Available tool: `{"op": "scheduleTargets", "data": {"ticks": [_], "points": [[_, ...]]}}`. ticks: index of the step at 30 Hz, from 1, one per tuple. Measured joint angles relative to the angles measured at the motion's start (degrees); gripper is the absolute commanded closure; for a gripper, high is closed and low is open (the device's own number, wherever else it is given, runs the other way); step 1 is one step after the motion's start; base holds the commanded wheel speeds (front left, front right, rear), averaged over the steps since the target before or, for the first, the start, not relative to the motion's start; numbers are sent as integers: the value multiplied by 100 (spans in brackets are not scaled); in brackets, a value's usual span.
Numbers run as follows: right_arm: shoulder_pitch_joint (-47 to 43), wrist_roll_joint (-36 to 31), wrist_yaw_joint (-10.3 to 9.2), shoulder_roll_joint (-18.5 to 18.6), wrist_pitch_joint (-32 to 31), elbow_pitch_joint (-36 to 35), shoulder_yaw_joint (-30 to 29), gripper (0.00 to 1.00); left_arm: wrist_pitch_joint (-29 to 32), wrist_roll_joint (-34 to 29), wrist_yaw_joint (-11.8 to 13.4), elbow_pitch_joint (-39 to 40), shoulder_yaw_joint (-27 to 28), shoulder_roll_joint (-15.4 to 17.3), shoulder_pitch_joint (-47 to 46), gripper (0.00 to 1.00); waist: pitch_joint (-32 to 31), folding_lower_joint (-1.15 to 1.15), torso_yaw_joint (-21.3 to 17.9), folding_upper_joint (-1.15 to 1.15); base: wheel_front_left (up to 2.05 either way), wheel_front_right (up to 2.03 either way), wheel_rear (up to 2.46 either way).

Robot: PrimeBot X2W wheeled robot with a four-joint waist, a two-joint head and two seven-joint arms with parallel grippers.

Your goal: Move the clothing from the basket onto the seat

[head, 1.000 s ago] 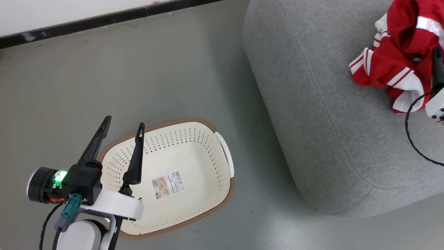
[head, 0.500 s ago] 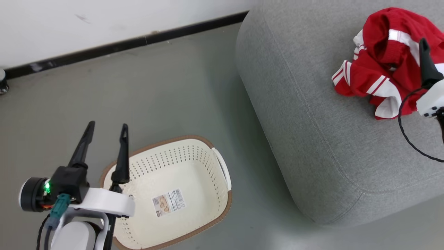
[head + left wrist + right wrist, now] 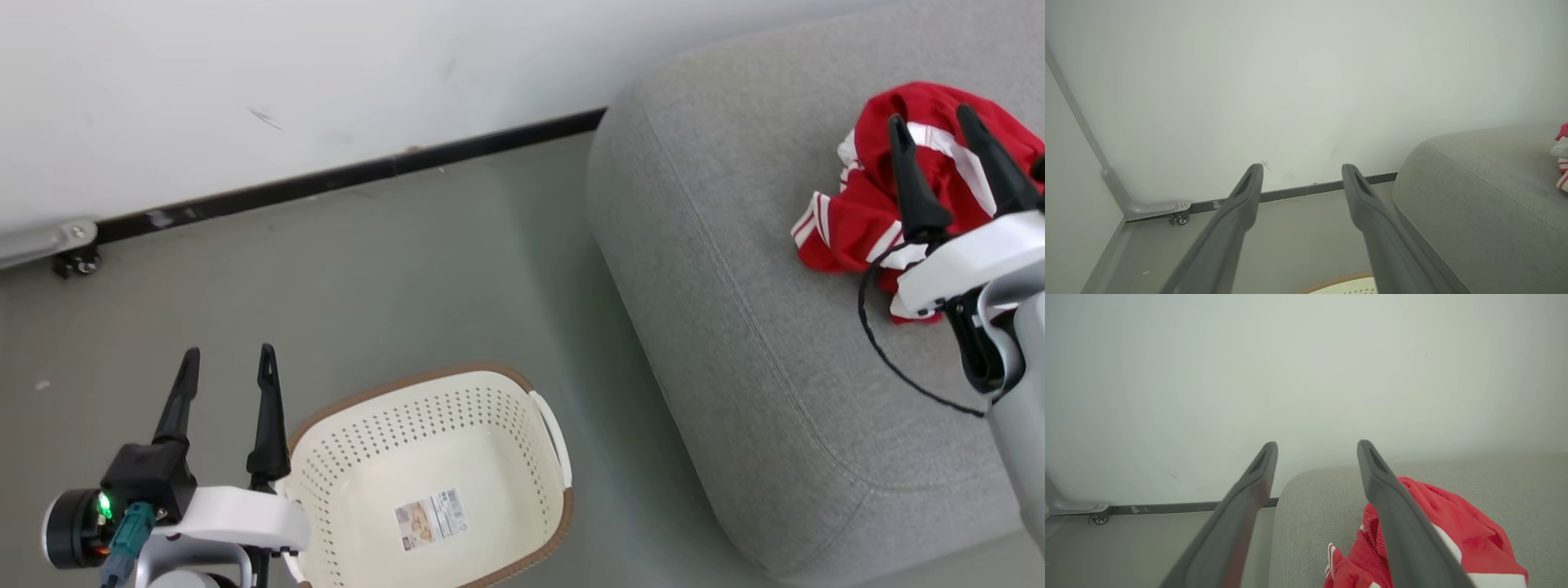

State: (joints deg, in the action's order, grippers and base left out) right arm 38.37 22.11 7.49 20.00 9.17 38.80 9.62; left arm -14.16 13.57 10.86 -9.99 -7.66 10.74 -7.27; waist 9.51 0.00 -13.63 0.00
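The red clothing (image 3: 865, 208) with white striped trim lies in a heap on the grey seat (image 3: 735, 310) at the right; it also appears in the right wrist view (image 3: 1457, 522) and at the edge of the left wrist view (image 3: 1562, 157). My right gripper (image 3: 935, 122) hangs open above the heap, holding nothing. The cream basket (image 3: 457, 425) with a brown rim stands on the floor, a paper label (image 3: 430, 518) on its bare bottom. My left gripper (image 3: 226, 361) is open, raised beside the basket's left rim, with nothing between its fingers.
A white wall with a dark baseboard (image 3: 343, 175) runs behind the grey floor. A small caster on a metal rail (image 3: 77, 260) sits at the wall's foot on the left. The seat (image 3: 1486, 212) bulges close to the basket's right side.
The head camera has tilted up, bringing more wall into view. My right gripper has lifted clear of the clothing, both fingers now showing above it. The left gripper stays open by the basket.
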Motion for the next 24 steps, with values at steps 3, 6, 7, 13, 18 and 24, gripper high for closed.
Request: {"op": "scheduleTargets", "data": {"ticks": [3,6,7,13,18,24], "points": [[-127,74,0,-18,103,-78,-7,0,0,25,22,-7,2,-42,54,0,-88,0,67,0,0,0,0],[-355,73,0,-27,208,-193,-18,0,0,38,23,0,3,-78,138,0,-220,0,179,0,0,0,0],[-428,73,0,-40,221,-233,-23,0,0,38,23,2,2,-91,152,0,-261,0,216,0,0,0,0],[-854,53,0,-218,348,-520,-31,0,0,35,21,49,-26,-192,259,0,-506,0,450,0,0,0,0],[-1305,43,0,-423,374,-668,-71,0,-1,30,1,53,-108,-259,379,0,-698,0,644,0,0,0,0],[-1855,-115,0,-630,442,-798,-232,0,-1,19,-38,14,-189,-330,517,0,-913,0,860,0,0,0,0]]}}
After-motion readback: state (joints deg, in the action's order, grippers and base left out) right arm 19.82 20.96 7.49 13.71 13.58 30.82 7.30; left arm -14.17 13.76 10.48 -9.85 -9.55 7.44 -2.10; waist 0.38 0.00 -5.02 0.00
